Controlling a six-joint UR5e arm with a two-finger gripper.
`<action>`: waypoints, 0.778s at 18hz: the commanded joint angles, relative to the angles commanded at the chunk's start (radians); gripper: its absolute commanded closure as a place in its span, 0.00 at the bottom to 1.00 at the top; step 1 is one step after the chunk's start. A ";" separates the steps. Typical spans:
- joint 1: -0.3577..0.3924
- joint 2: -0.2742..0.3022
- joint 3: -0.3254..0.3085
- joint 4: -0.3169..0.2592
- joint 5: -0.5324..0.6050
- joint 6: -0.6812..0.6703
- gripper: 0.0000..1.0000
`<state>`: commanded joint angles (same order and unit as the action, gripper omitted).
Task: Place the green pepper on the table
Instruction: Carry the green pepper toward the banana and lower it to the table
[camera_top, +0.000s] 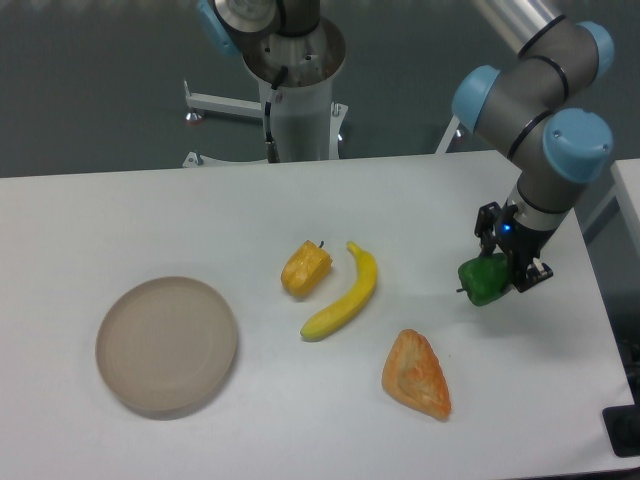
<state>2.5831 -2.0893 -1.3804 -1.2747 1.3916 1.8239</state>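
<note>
The green pepper (484, 281) is small, glossy and bright green, held at the right side of the white table (120, 220). My gripper (503, 263) is shut on the green pepper, its black fingers on either side of it. The pepper hangs well above the tabletop, to the right of the banana and above the orange wedge. The pepper does not touch the surface.
A yellow banana (345, 293) and an orange-yellow pepper (305, 268) lie mid-table. An orange wedge-shaped piece (416, 375) lies in front of the gripper. A round beige plate (166, 344) sits at the left. The arm's base column (297, 90) stands behind the table.
</note>
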 joint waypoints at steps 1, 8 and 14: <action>0.015 0.003 -0.017 0.000 -0.023 0.002 0.59; 0.028 0.026 -0.061 0.003 -0.052 0.057 0.59; 0.026 0.028 -0.091 0.023 -0.057 0.054 0.58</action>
<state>2.6093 -2.0617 -1.4710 -1.2517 1.3346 1.8776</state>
